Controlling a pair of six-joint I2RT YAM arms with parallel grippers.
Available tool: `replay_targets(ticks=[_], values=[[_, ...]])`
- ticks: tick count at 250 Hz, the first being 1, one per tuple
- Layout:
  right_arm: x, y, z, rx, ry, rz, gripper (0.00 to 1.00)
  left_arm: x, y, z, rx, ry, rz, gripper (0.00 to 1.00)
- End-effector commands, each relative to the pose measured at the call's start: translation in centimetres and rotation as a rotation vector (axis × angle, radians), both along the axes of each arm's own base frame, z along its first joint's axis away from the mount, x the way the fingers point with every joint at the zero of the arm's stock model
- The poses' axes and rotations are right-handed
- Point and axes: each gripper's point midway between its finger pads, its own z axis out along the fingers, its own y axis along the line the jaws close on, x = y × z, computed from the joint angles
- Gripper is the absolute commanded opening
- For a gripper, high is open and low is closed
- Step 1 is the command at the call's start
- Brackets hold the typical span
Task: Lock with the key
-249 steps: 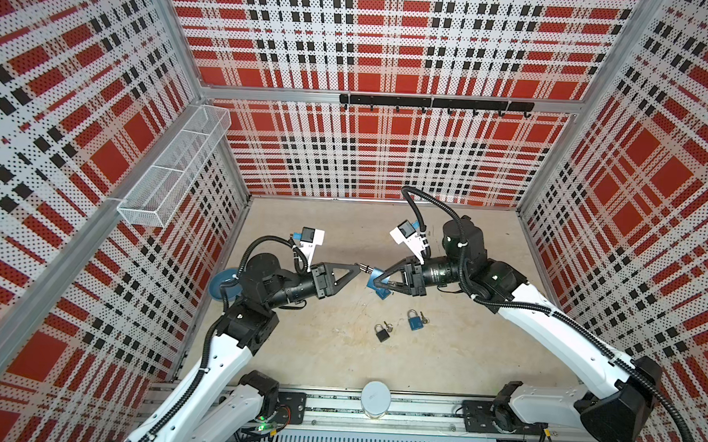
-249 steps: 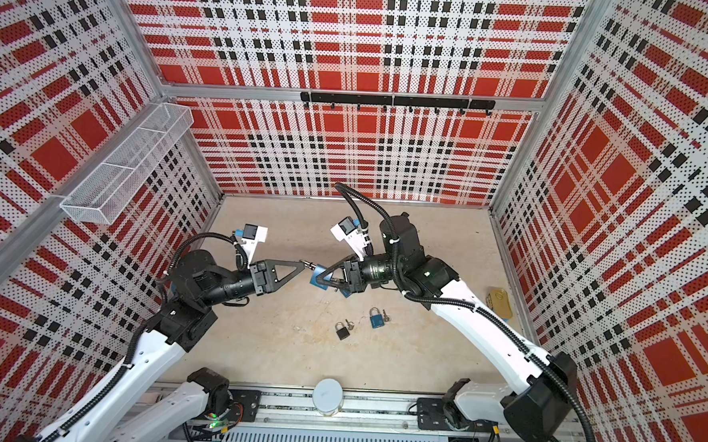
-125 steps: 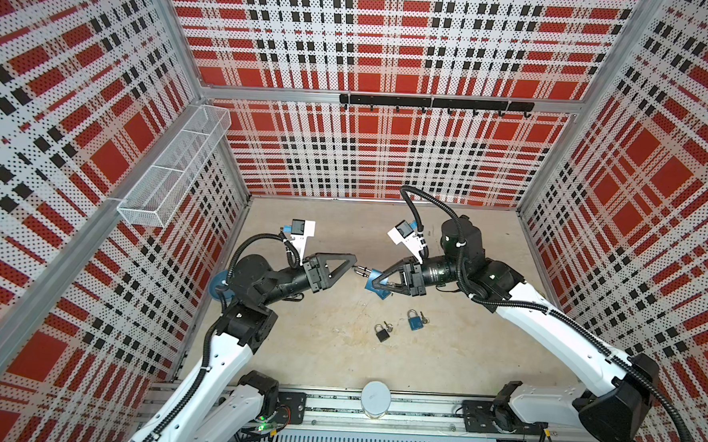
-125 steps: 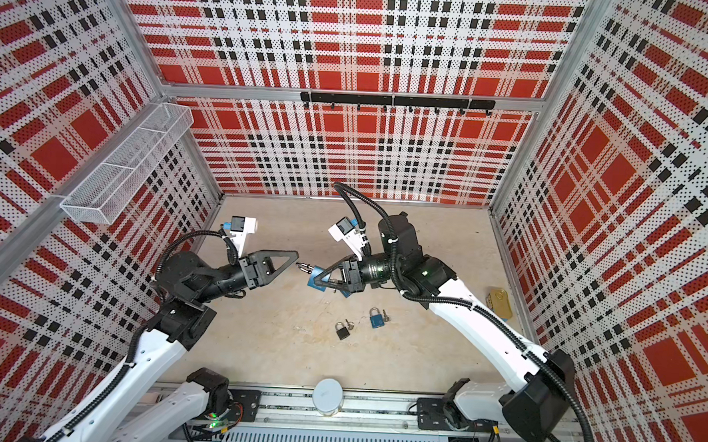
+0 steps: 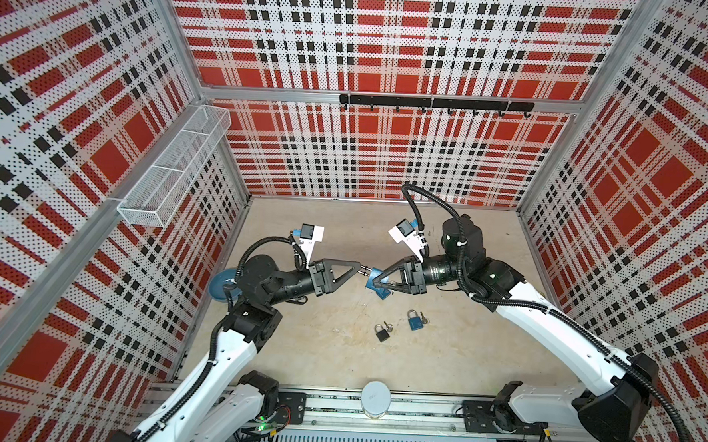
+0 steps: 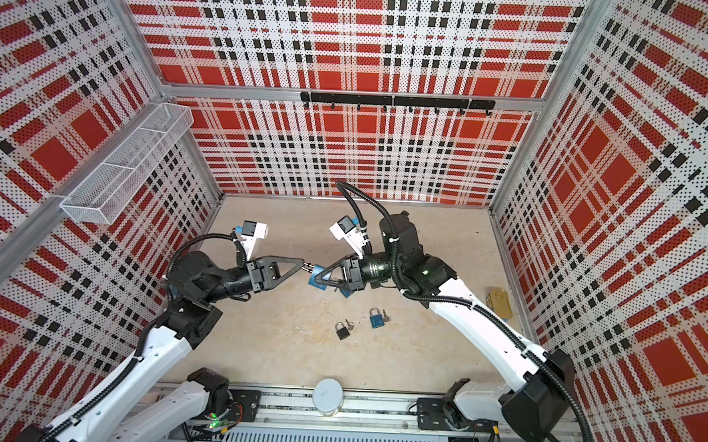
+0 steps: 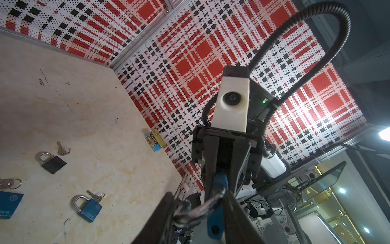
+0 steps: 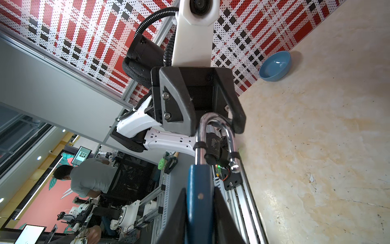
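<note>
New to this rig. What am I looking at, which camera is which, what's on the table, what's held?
Two robot arms on a rail share a table inside patterned walls. Two pictures come from one overhead stereo camera; the other two from a camera on each wrist. The right gripper clamps the body of a blue padlock above the table. The left gripper has its fingers either side of the open steel shackle; whether they pinch it I cannot tell. On the table lie a black padlock and a second blue padlock, each with keys beside it, a blue bowl and a food can.
</note>
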Motion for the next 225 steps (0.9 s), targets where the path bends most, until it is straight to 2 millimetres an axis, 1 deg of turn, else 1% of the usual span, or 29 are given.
replay_targets(ticks=[1, 16, 72, 88, 103, 143, 190, 205, 225], values=[[0.2, 0.2, 2.4, 0.073, -0.076, 0.022, 0.00, -0.7, 0.1, 0.6, -0.011, -0.023, -0.013, 0.36], [0.2, 0.2, 2.3, 0.071, -0.072, 0.021, 0.00, -0.6, 0.1, 0.6, -0.011, -0.023, -0.008, 0.32], [0.2, 0.2, 2.1, 0.067, -0.066, 0.018, 0.00, -0.5, 0.2, 0.7, -0.012, -0.023, -0.002, 0.30], [0.1, 0.1, 2.1, 0.067, -0.068, 0.021, 0.00, -0.4, 0.1, 0.5, -0.010, -0.017, -0.001, 0.26], [0.1, 0.1, 2.1, 0.066, -0.069, 0.022, 0.00, -0.3, 0.2, 0.5, -0.010, -0.016, 0.002, 0.25], [-0.2, 0.0, 2.1, 0.066, -0.068, 0.030, 0.00, -0.2, 0.1, 0.2, -0.006, -0.006, 0.005, 0.17], [-0.4, -0.1, 1.9, 0.059, -0.069, 0.039, 0.00, -0.1, 0.1, 0.0, -0.003, -0.001, 0.010, 0.06], [-0.5, -0.1, 1.8, 0.062, -0.064, 0.047, 0.00, 0.0, 0.0, -0.1, -0.001, -0.001, 0.012, 0.00], [-0.7, -0.1, 2.0, 0.070, -0.056, 0.058, 0.00, 0.1, -0.1, -0.4, 0.008, 0.003, 0.014, 0.00]])
